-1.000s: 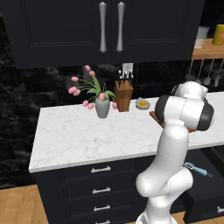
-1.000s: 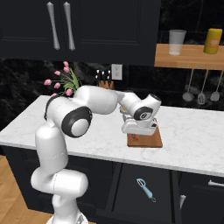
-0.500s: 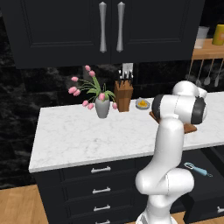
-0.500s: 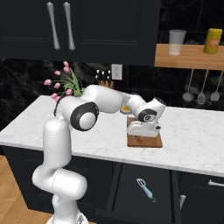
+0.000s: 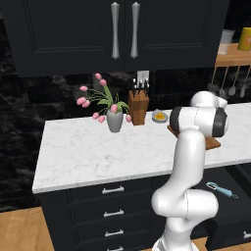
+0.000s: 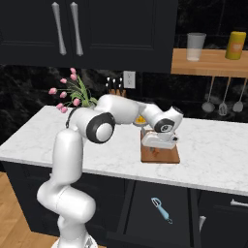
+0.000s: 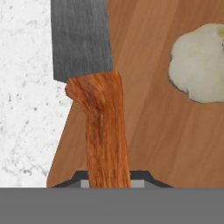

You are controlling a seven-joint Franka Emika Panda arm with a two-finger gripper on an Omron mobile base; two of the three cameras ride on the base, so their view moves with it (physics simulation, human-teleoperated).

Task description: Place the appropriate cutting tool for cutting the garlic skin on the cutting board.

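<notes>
In the hand view my gripper (image 7: 109,177) is shut on the reddish-orange handle of the small knife (image 7: 103,127). Its grey blade (image 7: 81,39) points away from me and lies partly over the board's edge and the white counter. Under the handle is the reddish-brown cutting board (image 7: 148,131), with the pale garlic (image 7: 199,63) on it to the upper right. Seen from the right base, the gripper (image 6: 157,144) hangs low over the board (image 6: 169,157). Whether the knife touches the wood cannot be told. A corner of the board (image 5: 212,143) shows past the arm in the left base view.
A brown knife block (image 5: 138,104) and a vase of pink tulips (image 5: 113,117) stand at the back of the marble counter (image 5: 88,152). An orange-yellow piece in a small dish (image 5: 159,116) sits beside the block. A teal-handled utensil (image 6: 161,209) lies in the open drawer below.
The hand has shifted only slightly, staying low over the board.
</notes>
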